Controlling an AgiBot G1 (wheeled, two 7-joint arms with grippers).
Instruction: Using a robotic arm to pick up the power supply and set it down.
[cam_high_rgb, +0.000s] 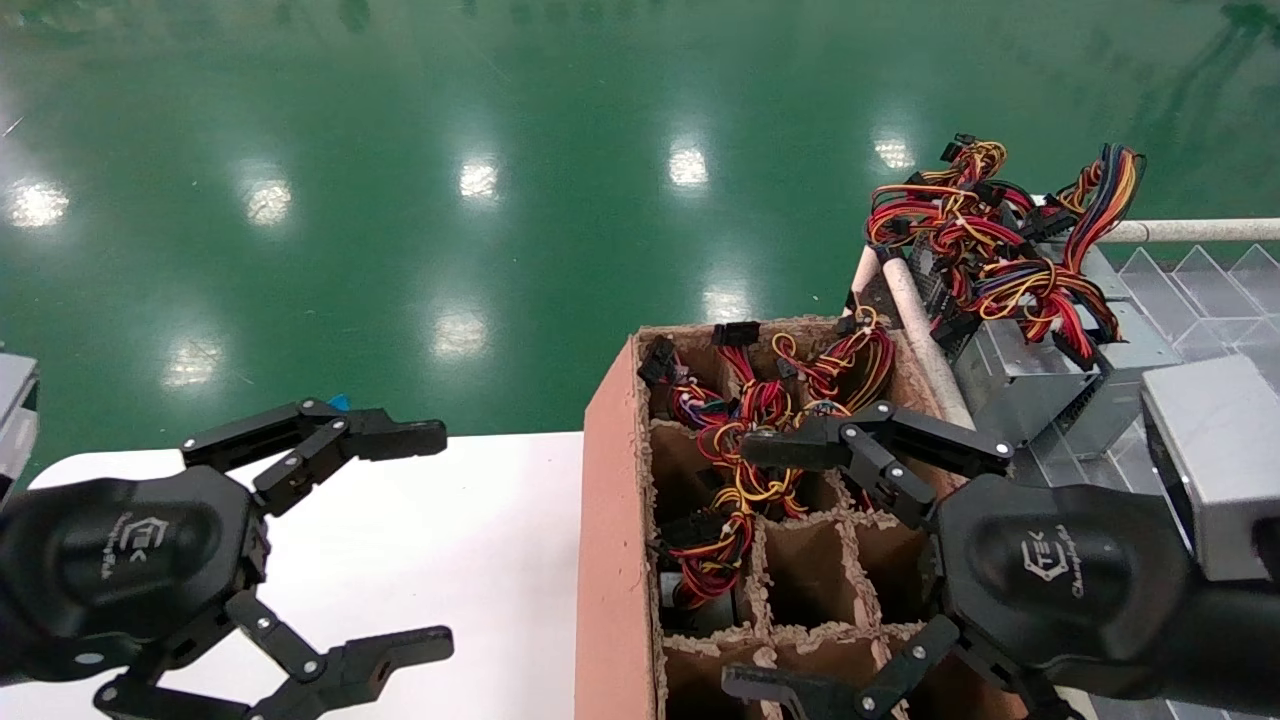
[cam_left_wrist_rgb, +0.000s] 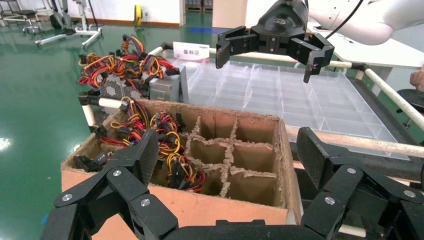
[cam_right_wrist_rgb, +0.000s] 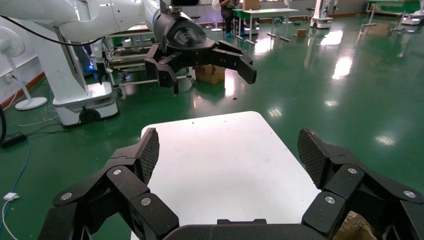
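The power supply (cam_high_rgb: 990, 362) is a grey metal box with a perforated side. It lies on the rack corner just beyond the carton, under a heap of red, yellow and orange wires (cam_high_rgb: 960, 235). My right gripper (cam_high_rgb: 740, 567) hovers open over the carton's cells with nothing between its fingers, short of that box. Over the white table my left gripper (cam_high_rgb: 443, 538) also hangs open and empty. In the left wrist view the left gripper (cam_left_wrist_rgb: 227, 150) faces the carton, and the right gripper (cam_left_wrist_rgb: 265, 65) shows farther off above the tray.
The brown carton (cam_high_rgb: 610, 520) has paper dividers, and several cells hold wire bundles (cam_high_rgb: 760, 440). A second grey box with red and yellow wires (cam_high_rgb: 1115, 185) lies beside the power supply. A clear compartment tray (cam_high_rgb: 1200, 300) on a pipe rack is at right. The white table (cam_high_rgb: 450, 520) is at left.
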